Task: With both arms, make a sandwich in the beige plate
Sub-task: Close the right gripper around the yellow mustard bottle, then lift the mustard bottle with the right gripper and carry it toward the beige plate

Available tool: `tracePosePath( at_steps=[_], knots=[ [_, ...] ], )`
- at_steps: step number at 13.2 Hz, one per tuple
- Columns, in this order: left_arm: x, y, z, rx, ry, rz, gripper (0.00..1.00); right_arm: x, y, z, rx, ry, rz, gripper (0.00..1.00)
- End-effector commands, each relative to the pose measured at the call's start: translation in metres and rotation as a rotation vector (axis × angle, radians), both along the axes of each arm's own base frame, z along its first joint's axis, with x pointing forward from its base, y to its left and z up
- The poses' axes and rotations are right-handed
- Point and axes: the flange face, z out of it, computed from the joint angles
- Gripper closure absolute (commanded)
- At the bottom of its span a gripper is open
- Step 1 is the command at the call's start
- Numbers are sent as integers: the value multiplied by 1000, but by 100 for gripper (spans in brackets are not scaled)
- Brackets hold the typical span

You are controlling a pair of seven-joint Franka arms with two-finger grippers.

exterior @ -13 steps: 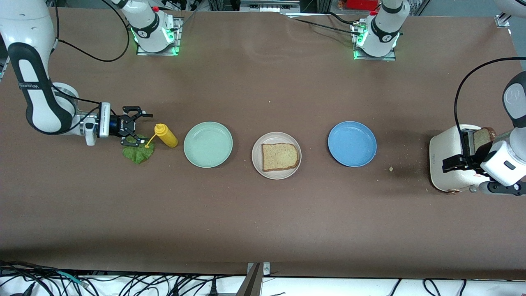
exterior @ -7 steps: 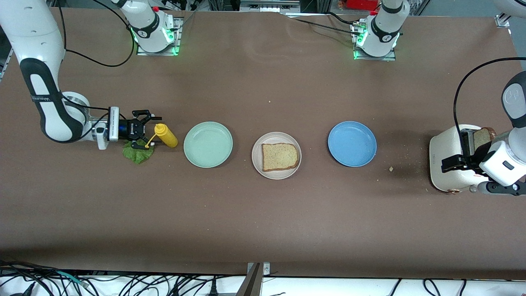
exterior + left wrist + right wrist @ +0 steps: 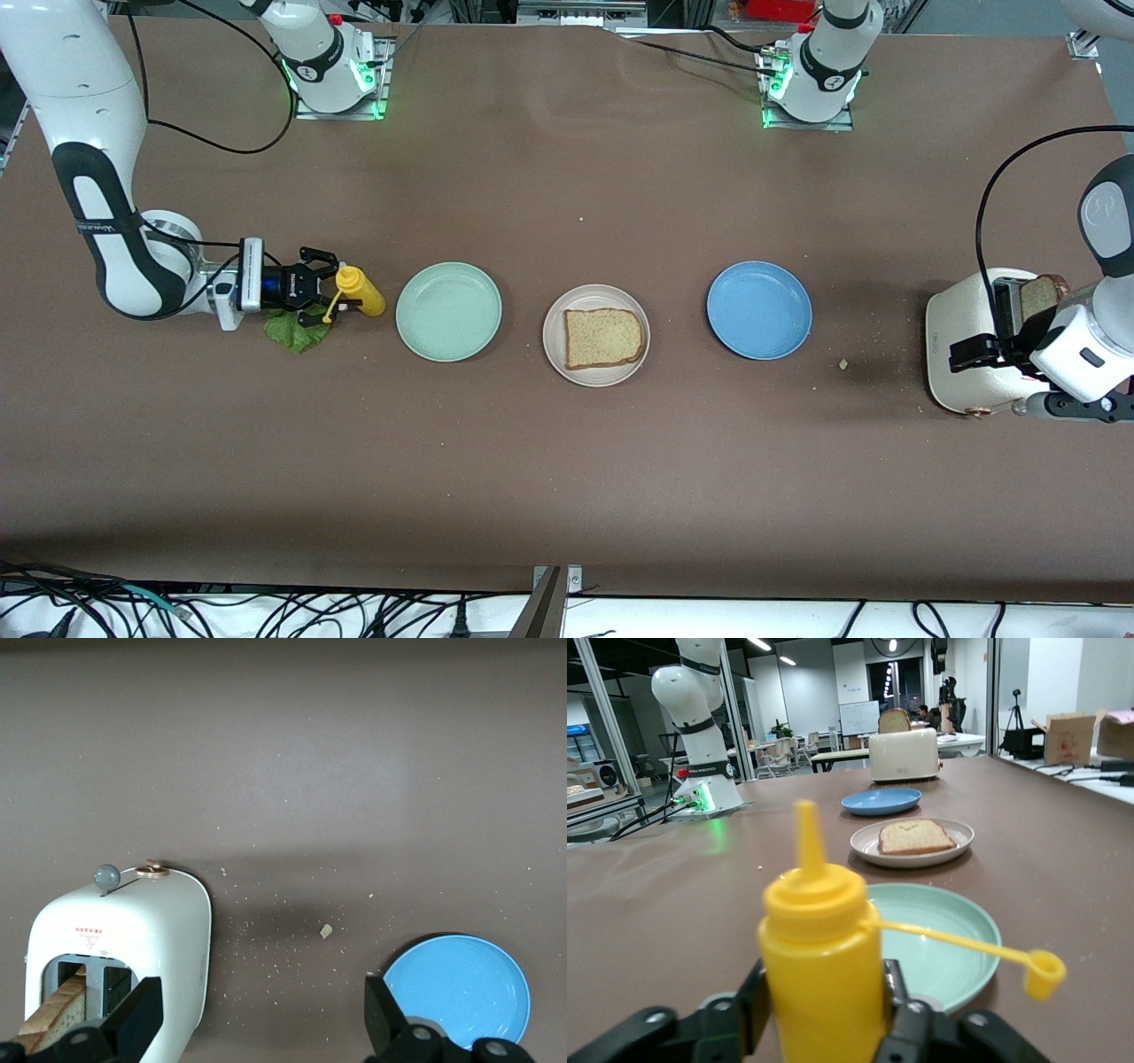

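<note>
Brown table (image 3: pixel 567 461) mostly bare nearer the camera; plates sit in one row mid-table. Right gripper (image 3: pixel 332 291) low at the right arm's end, fingers (image 3: pixel 749 1001) pressed on both sides of the yellow bottle (image 3: pixel 359 292), lettuce (image 3: pixel 297 332) just under it. Left gripper (image 3: pixel 983 350) over the toaster (image 3: pixel 961 354), fingers (image 3: pixel 137 1019) spread wide, holding nothing. Toaster slot holds a bread slice (image 3: pixel 1041 297). Beige plate (image 3: pixel 554 341) holds one slice (image 3: pixel 603 338). Mint plate (image 3: pixel 448 311) and blue plate (image 3: pixel 759 309) flank it.
</note>
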Motion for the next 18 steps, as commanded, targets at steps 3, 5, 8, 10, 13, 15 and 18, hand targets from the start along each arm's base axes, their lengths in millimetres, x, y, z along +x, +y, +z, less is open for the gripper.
tracePosePath(
  at_steps=[3,5,8,10,13,15,18],
  knots=[
    [-2,-1,1,27,5,1,0,26,10,36,45,110,37,100],
    [-2,0,1,27,5,0,0,42,16,60,7,162,63,100],
    [-2,1,1,27,5,1,0,75,51,104,-123,252,130,100],
    [-3,3,1,27,5,4,0,92,93,131,-235,342,155,100],
    [-3,2,0,27,8,3,0,113,177,175,-470,417,126,100],
    [-3,3,0,27,8,4,0,114,240,197,-643,418,73,100],
    [-3,2,0,27,8,1,0,92,320,197,-871,369,13,100]
  ],
)
